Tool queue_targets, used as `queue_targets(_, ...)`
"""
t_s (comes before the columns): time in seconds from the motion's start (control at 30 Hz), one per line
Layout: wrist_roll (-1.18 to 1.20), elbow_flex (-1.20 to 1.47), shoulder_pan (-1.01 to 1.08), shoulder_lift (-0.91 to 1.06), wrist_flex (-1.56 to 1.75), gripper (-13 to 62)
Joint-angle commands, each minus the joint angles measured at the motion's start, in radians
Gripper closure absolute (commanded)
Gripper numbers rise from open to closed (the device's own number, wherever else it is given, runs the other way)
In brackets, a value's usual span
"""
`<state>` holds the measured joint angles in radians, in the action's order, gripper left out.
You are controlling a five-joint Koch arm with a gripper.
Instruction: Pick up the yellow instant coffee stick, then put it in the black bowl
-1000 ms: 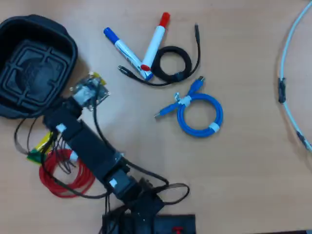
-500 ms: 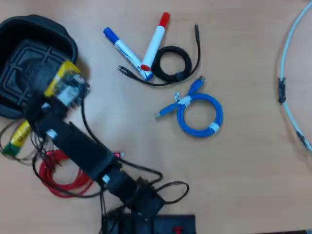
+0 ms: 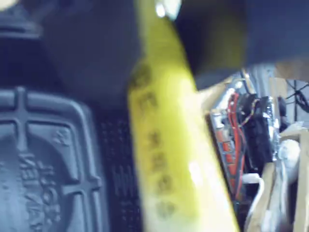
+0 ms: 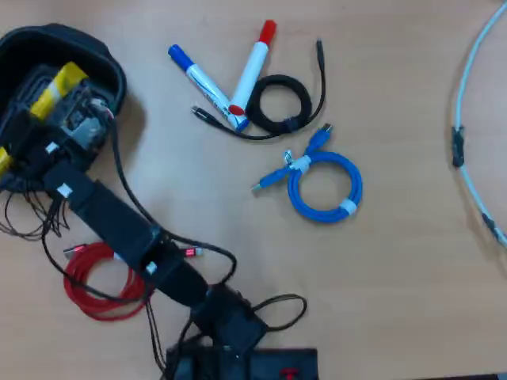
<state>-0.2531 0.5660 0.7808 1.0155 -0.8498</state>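
**Koch arm over black bowl, sachet in gripper**

Item 1. The gripper (image 4: 49, 107): positioned above the interior of the large black plastic rounded-square bowl (image 4: 99, 55) at the upper left of the overhead view. The jaws are clamped on the sachet; in the wrist view the dark jaw bodies close in on the sachet's upper end.

Item 2. The long narrow flat yellow instant coffee stick (image 3: 164, 159): held in the gripper, above the bowl. In the overhead view its yellow end (image 4: 57, 85) projects up and to the right of the gripper, and a small yellow part shows at the left edge of the picture. In the wrist view it runs from top centre down to the lower right, blurred, with dark lettering that cannot be read.

Item 3. The bowl's ribbed, cross-patterned bottom (image 3: 43, 159): directly beneath the gripper, left of the sachet in the wrist view.

Item 4. A red coiled cable (image 4: 99, 285): on the wooden table (image 4: 396, 301), below the gripper in the overhead view, beside the arm.

Item 5. Two markers, blue-capped (image 4: 202, 83) and red-capped (image 4: 253, 67), crossed, to the right of the gripper.

Item 6. A black coiled cable (image 4: 279, 103) and a blue coiled cable (image 4: 325, 186): farther right, well apart from the gripper.
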Motion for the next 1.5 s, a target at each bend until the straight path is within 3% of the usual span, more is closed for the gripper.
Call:
queue_targets(0.0,0.055,-0.084,0.008,-0.028,0.258,55.8)
queue_targets(0.33,0.127,-0.084,0.067,-0.196,0.465,55.8)
queue_targets(1.1,0.121,-0.071,0.12,-0.33,0.368,54.8)
queue_targets(1.33,0.117,-0.08,0.12,-0.328,0.189,39.9)
queue_targets(1.47,0.115,-0.087,0.12,-0.325,0.098,34.9)
